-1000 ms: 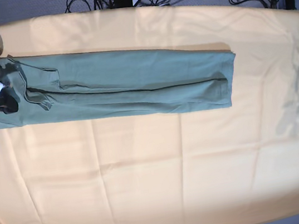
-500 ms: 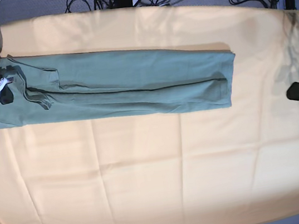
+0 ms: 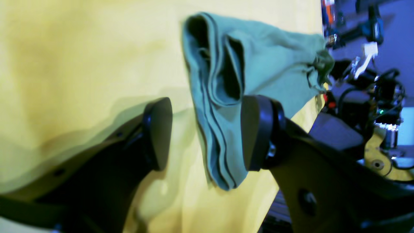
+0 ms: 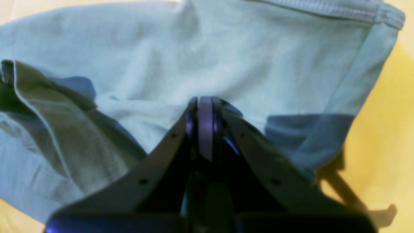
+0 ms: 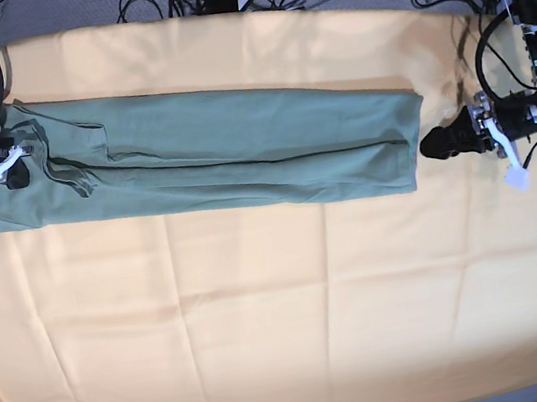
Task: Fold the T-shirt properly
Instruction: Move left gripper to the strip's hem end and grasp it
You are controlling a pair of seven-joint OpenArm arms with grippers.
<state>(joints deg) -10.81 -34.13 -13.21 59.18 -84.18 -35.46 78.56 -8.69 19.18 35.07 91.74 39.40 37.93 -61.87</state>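
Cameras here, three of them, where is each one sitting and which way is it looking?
Base: overhead, looking down on the cloth and the long folded T-shirt, an arm at each end.
Left wrist: behind the open left gripper, looking along the cloth at the shirt's end.
Right wrist: above the shut right gripper, looking down on the shirt.
Shared: all three show the shirt on the cloth.

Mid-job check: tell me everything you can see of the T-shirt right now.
The T-shirt is plain sage green, soft-looking knit with stitched hems, no print visible. It lies folded lengthwise into a long narrow band across the far half of the orange-yellow cloth, layered edges showing at both ends. The right gripper, shut, sits at the sleeve end, seemingly pressing or pinching fabric. The left gripper, open, straddles the layered hem end without closing on it.
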